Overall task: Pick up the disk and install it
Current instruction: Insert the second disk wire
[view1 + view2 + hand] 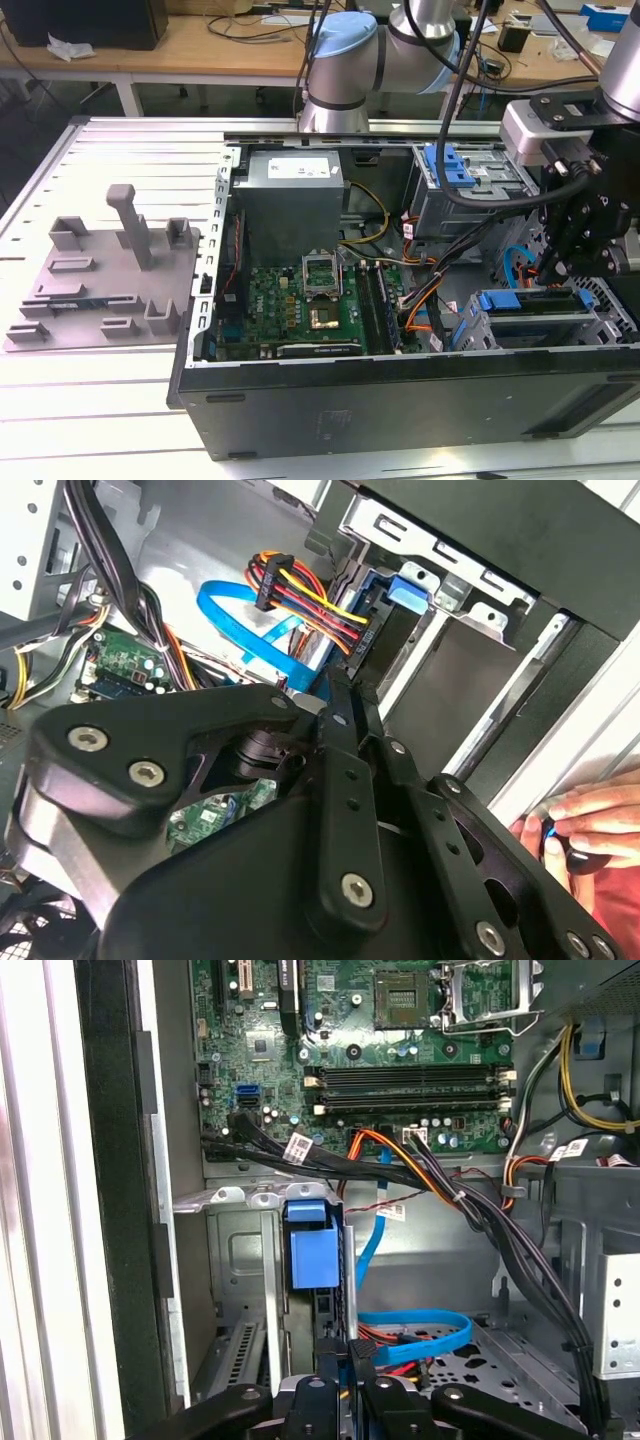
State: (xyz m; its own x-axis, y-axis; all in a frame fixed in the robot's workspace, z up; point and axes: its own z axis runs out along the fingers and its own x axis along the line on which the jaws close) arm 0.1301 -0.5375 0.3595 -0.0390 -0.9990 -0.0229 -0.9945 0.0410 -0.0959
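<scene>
Even, diffuse light fills the exterior view; the white slatted desk (90,400) reads bright with soft glare, while the open computer case (400,330) holds deeper shadow inside. In both wrist views the black end effector (340,780) sits close, dark and slightly soft, and the motherboard (400,1050) is evenly lit.

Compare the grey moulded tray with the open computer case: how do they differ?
The grey moulded tray lies on the slatted table, pale, with upright posts. The computer case is black, far larger, and packed with a green motherboard and cables. Both rest on the table, open-topped.
</scene>
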